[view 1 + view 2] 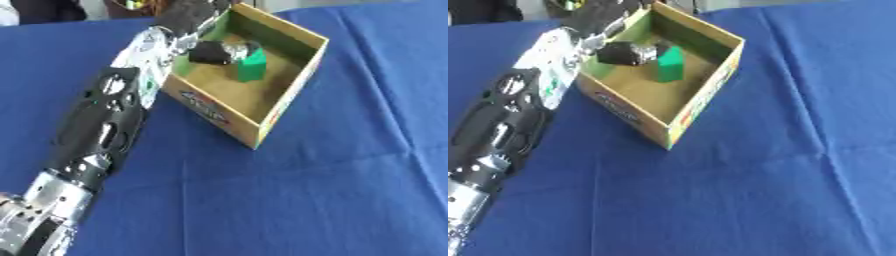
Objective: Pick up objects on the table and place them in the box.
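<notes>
Block (253,64), green, upright wedge-like shape, stands inside the box (293,90) toward its 12 o'clock end. Details blurred. At its 9 o'clock the left hand (210,52) reaches over the box wall; fingers dark and indistinct, cannot tell whether spread or pinching. Box: cardboard, open-topped, printed side panel, on blue-clothed surface (332,190).

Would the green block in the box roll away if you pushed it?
Probably not: the green block looks flat-sided, so it should slide or tip. It looks rigid. The left hand beside it does not seem to hold it.
</notes>
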